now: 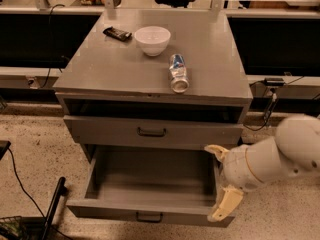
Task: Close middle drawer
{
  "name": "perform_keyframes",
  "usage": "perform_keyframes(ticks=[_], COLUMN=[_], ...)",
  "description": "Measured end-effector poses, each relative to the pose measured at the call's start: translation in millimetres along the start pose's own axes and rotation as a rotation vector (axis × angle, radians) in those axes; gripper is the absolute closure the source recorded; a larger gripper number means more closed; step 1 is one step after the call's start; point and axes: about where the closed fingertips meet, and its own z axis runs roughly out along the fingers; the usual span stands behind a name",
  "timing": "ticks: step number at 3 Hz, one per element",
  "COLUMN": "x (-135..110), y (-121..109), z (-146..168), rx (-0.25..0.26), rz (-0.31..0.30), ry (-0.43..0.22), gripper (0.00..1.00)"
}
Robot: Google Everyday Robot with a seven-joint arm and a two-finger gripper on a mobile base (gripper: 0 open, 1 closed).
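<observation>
The 2 fingers (226,204) of the gripper (214,183) are spread wide, holding nothing, at the near right corner of the middle drawer (150,184), which stands pulled far out. Pushing at that corner could skew and jam it. Its tray is bare; the bowl (152,39) on the desk (100,69) looks empty.

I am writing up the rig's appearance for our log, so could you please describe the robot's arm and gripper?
The arm is a smooth, rounded white shell with a thin tan ring near the wrist. The gripper, at the front corner of the open middle drawer on the picture's right, has two cream, tapered fingers. No cables or markings show.
</observation>
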Motion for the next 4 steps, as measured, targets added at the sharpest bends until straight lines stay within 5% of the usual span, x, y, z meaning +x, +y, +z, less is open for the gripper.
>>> perform_keyframes(ticks=[1, 3, 4], x=[26, 36, 52], y=[-12, -14, -13], z=[-2, 11, 34], rx=[0.111, 0.101, 0.111], rz=[0.004, -0.002, 0.001], ry=[-0.052, -0.03, -0.081], gripper=[0.0, 0.0, 0.0])
